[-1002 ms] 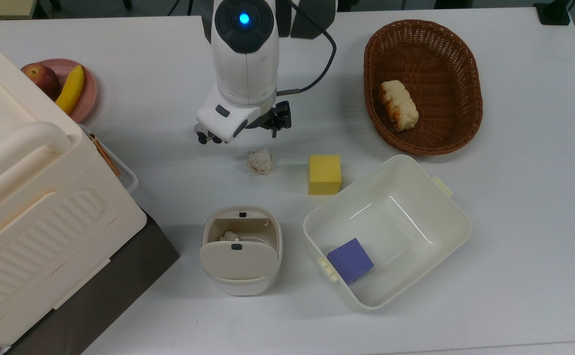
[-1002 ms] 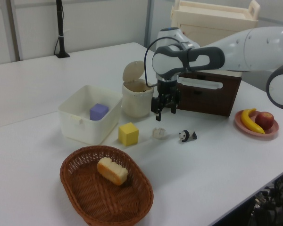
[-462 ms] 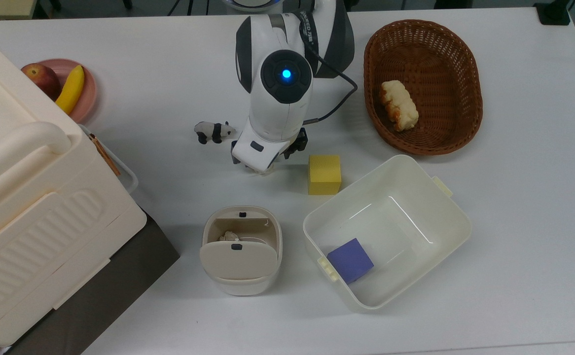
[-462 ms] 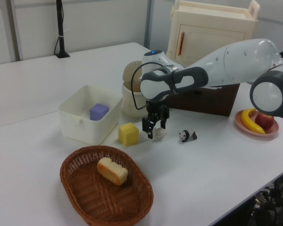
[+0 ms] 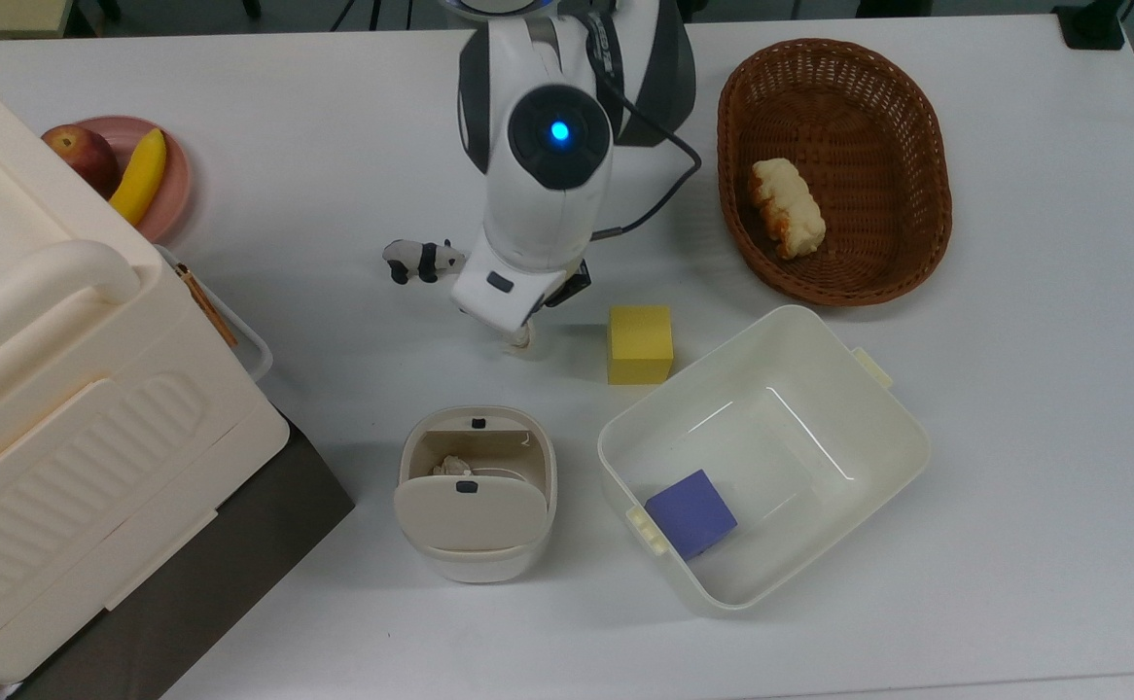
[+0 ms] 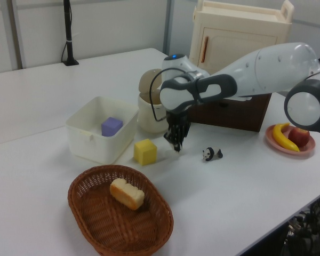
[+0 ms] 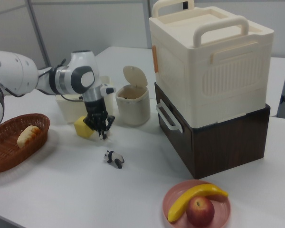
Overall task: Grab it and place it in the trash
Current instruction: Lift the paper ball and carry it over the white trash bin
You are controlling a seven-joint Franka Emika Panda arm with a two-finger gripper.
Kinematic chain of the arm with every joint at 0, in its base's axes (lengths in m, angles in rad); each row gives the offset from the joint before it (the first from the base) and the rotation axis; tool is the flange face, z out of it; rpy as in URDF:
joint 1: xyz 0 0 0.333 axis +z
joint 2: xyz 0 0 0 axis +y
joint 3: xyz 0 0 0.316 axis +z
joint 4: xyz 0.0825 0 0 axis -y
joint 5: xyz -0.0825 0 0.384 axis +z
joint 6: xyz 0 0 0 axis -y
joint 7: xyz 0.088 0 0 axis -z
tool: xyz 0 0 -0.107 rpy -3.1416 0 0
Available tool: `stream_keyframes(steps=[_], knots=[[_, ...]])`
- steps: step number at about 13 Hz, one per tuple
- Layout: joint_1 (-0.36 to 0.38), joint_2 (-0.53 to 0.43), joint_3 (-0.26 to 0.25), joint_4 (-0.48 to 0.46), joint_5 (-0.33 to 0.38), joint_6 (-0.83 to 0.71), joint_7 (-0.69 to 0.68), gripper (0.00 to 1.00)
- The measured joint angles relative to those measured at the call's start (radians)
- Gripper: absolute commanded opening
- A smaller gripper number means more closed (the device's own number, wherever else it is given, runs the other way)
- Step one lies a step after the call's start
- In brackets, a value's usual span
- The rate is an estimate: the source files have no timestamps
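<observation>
Top view: hand (image 5: 520, 333) down at the tabletop (image 5: 1014, 437), just beside the yellow cube's (image 5: 640, 343) left face, mostly hidden under the arm's white wrist; a sliver of the tissue ball (image 5: 523, 339) peeking out below it. Trash bin (image 5: 476, 494) below the cube, lid swung open, a paper wad inside. Panda figurine (image 5: 420, 260) to the cube's upper left.

Left view: hand (image 6: 176, 145) just right of the cube (image 6: 145, 151), fingers drawn close together, pointing down; tissue not discernible between them.

Right view: hand (image 7: 102, 129) touching down just right of the cube (image 7: 84, 127), fingers narrowed; grip on the tissue impossible to confirm.
</observation>
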Motion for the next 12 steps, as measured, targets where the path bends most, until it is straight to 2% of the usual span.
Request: stream_keyframes(steps=[3, 5, 6, 7, 8, 9, 12], knots=[[-0.018, -0.034, -0.002, 0.047, 0.0, 0.003, -0.001, 0.09], [-0.023, -0.06, -0.004, 0.119, 0.0, 0.009, -0.001, 0.13], [-0.023, -0.07, -0.006, 0.161, 0.0, 0.021, -0.001, 0.21], [-0.024, -0.075, -0.011, 0.19, 0.0, 0.074, -0.001, 0.37], [-0.026, -0.075, -0.014, 0.201, 0.0, 0.155, 0.01, 0.58], [-0.032, -0.069, -0.017, 0.201, 0.0, 0.223, 0.039, 1.0], [-0.04, -0.027, -0.026, 0.2, -0.004, 0.361, 0.133, 1.0]])
